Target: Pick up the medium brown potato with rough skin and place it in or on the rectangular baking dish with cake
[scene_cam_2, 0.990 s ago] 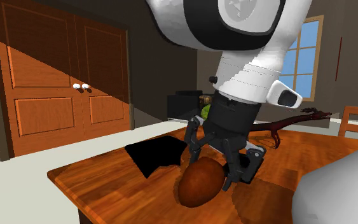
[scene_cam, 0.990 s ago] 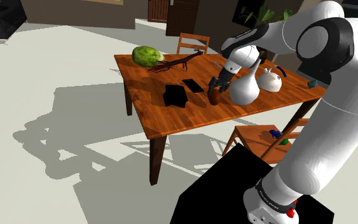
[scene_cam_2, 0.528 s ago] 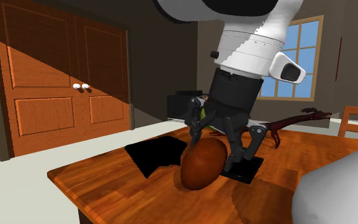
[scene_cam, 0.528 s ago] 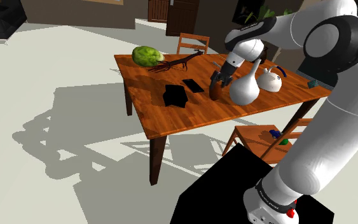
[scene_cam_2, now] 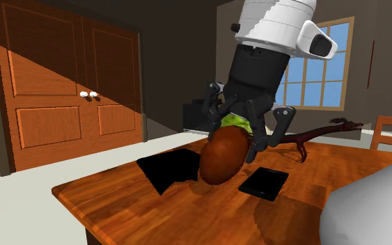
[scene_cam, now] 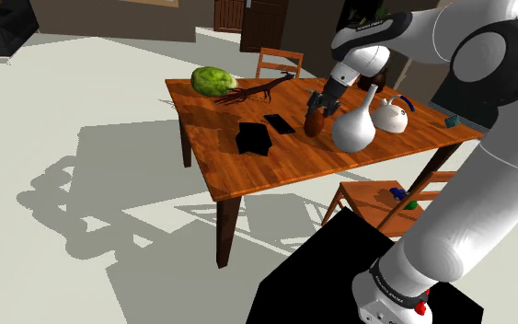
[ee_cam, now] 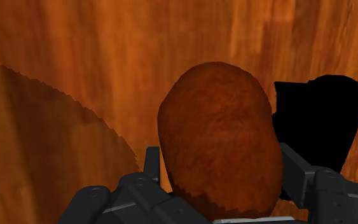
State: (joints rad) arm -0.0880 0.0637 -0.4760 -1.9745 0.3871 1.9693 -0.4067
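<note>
Potato [ee_cam: 219,146] raised clear of table [scene_cam_2: 118,198], clasped inside gripper [scene_cam_2: 233,146]

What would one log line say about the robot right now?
phase: lift | gripper: shut on brown potato | potato: held above wooden table, beside white vase | placed: not yet

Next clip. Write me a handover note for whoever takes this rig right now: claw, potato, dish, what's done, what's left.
Claw: shut on the potato, held clear of the table.
Dish: I cannot tell for sure. A black block and a black slab lie on the table, both apart from the potato.
Done: grasp and lift.
Left: carry the potato to the dish, probably the black block, then lower and release.
</note>
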